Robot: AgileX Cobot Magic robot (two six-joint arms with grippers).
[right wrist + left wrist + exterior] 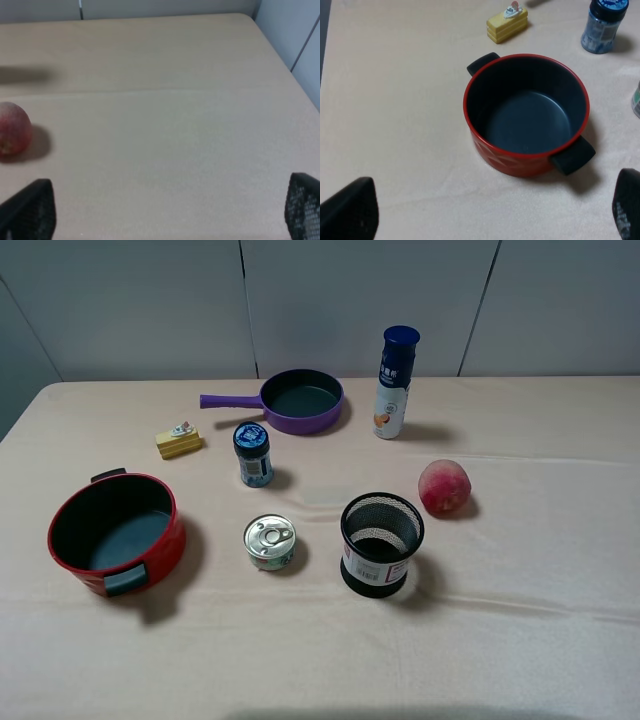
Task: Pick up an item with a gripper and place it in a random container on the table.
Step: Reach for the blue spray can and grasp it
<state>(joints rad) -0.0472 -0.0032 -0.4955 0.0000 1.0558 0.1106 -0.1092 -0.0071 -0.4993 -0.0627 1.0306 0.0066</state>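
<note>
**Reaching for the bottle: come in from the side, grip the body**

The tall white bottle (396, 382) stands upright at the far side of the counter (520, 620), just beside the purple pan (300, 400) and well apart from the red pot (165, 545) at the near left; nothing is held yet. The right end effector (165, 210) is spread wide and empty over bare cloth, with the peach (12, 128) off to one side; the left end effector (487, 215) is likewise spread and empty, short of the pot. The bottle looks closer to the right arm, so that arm seems the better choice; come in level, jaws either side of the white body below the cap, clear of the pan's rim; close around the middle, since a tall narrow bottle would likely tip if nudged near the top; lift straight up before crossing over the mesh cup (381, 543) and short jar (253, 453); lower into the pot until the base rests, then release.
</note>
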